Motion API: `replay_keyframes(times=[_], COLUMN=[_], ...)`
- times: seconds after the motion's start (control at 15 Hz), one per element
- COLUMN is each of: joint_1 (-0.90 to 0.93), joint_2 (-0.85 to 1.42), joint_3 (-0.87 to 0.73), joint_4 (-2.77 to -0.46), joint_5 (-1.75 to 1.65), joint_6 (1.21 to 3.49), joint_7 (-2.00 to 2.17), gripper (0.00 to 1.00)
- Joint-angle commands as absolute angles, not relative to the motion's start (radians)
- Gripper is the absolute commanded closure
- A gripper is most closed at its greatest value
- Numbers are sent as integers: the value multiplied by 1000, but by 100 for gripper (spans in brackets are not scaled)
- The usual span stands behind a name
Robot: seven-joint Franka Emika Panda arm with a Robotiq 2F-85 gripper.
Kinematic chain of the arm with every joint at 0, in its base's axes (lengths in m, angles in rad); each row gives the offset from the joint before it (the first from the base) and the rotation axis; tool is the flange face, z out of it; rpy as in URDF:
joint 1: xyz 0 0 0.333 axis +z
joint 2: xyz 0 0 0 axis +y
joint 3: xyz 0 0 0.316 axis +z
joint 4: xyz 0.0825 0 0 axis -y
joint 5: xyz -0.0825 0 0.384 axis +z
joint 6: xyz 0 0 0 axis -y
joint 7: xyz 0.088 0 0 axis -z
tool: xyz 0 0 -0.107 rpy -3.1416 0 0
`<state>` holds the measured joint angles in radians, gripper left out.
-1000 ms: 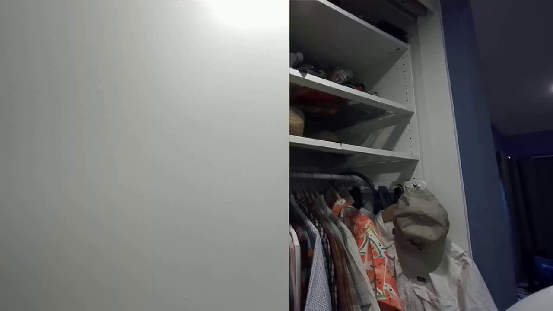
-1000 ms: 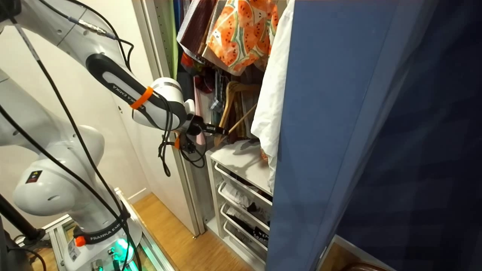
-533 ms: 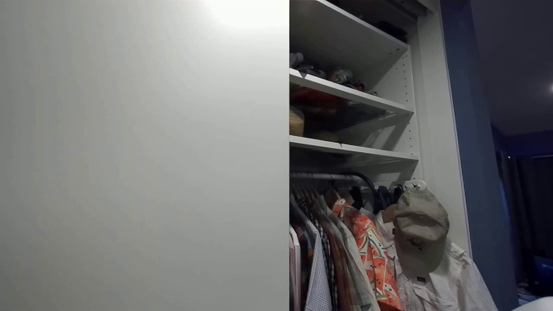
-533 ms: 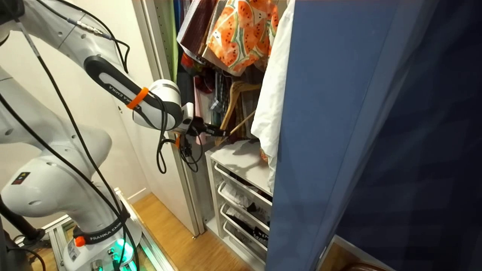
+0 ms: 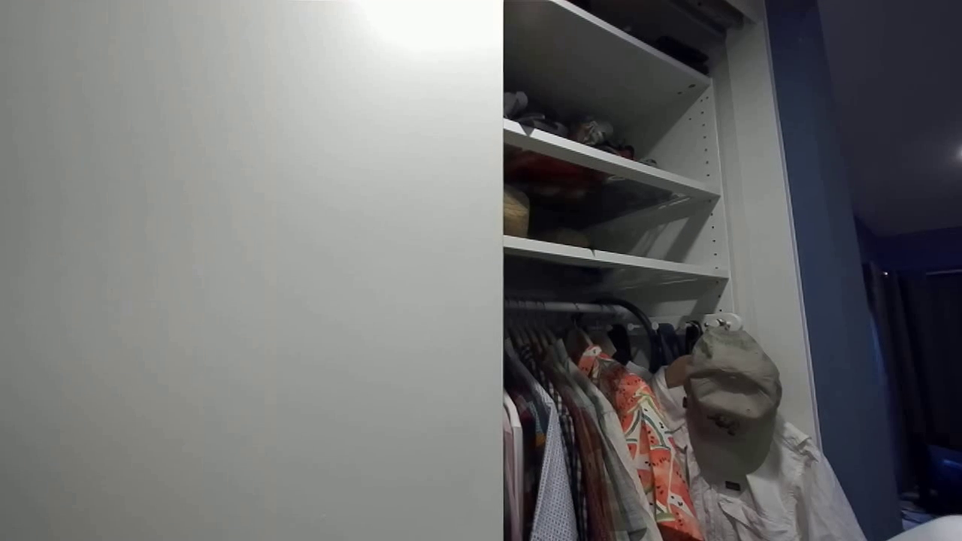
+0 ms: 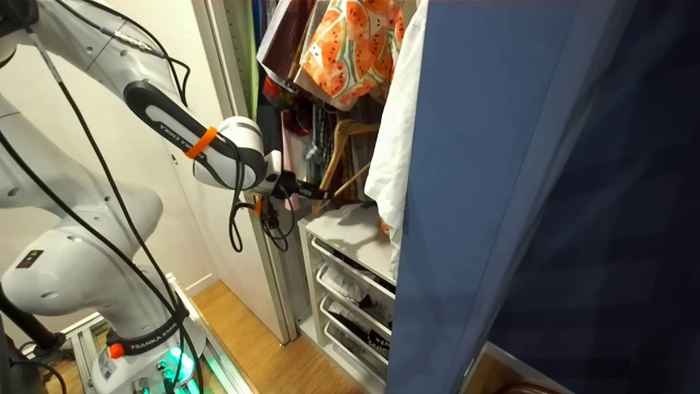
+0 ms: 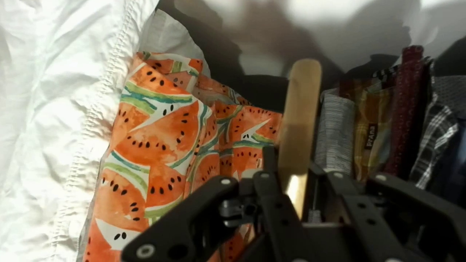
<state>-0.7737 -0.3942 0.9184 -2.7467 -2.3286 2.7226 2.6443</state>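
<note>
A wardrobe (image 5: 695, 139) stands open beside a blue wall (image 6: 470, 164), with a wood floor (image 6: 240, 317) in front of it and a broad white panel (image 5: 248, 270) blocking about half of what I get in an exterior view. My arm (image 6: 180, 123) reaches inside, and the end effector (image 7: 295, 165) is pinching a wooden clothes hanger (image 7: 300, 109): in the wrist view its fingers sit against both sides of one shoulder, whose rounded end sticks out beyond the tips. In an exterior view I see the hanger tilted, that shoulder slanting down near the back corner of a white drawer unit (image 6: 344, 232); I can't tell whether its lower tip touches the top. On my wrist feed a watermelon-print shirt (image 7: 156, 142) hangs just beside the hanger, with a white shirt (image 7: 54, 127) further left in the picture. On the hanger's other side I make out a grey garment (image 7: 335, 127), a yellow-brown garment bearing a "prAna" label (image 7: 370, 136), a maroon garment (image 7: 404, 112) and a checked garment (image 7: 435, 138). Higher up in an exterior view, white shelves (image 5: 654, 263) hold items too dim for me to name, and a tan cap (image 5: 733, 398) hangs in front of the white shirt.
</note>
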Motion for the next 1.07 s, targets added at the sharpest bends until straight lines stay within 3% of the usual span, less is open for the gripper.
replay_keyframes(times=[0.0, 0.07, 0.13, 0.2, 0.6, 1.0], joint_1=[-669, -527, -515, -538, -324, -315], joint_2=[-473, -403, -431, -460, -454, -523], joint_3=[808, 670, 638, 690, 578, 494], joint_4=[-2746, -2740, -2745, -2745, -2745, -2744], joint_5=[-2556, -2517, -2580, -2583, -2514, -2514], joint_6=[2759, 2697, 2718, 2744, 2698, 2621], joint_7=[2842, 2726, 2722, 2712, 2543, 2632], gripper=[96, 96, 96, 96, 96, 96])
